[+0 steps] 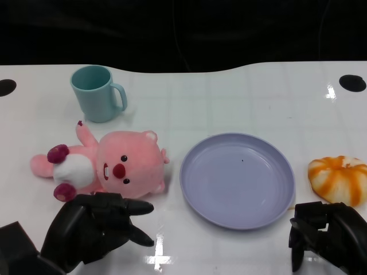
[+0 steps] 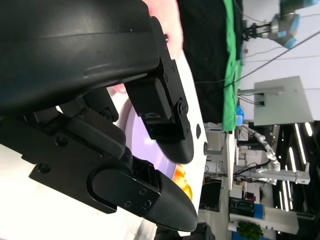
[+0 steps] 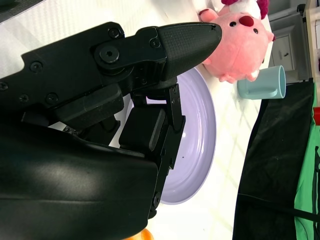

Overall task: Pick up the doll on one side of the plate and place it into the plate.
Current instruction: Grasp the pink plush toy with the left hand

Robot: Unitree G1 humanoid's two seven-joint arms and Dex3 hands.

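In the head view, a pink plush doll [image 1: 106, 166] is lying on its back at the left centre of the frame, on the white table [image 1: 241, 97]. Its head is turned toward the lavender plate [image 1: 237, 179], which is resting at the centre right; the doll's head is seen just beside the plate's left rim, and whether they are touching cannot be told. Nothing is lying in the plate. A teal mug [image 1: 97, 93] is standing upright in the upper left, above the doll and apart from it, with its handle pointing right. An orange-and-white striped object [image 1: 338, 179], seemingly a soft toy or bun, is lying at the right edge, near the plate but apart from it.

The left hand [image 1: 97, 226] is being held at the lower left, just below the doll, with its fingers [image 1: 137, 207] spread and pointing right; nothing is being gripped by it. The right hand [image 1: 327, 232] is being held at the lower right, below the striped object, with its fingers curled inward and nothing seen in them.

In the right wrist view, the doll [image 3: 237, 37] is shown at the upper right, with the mug [image 3: 264, 82] beside it and the plate [image 3: 192, 145] at the centre, behind the black fingers [image 3: 185, 42].
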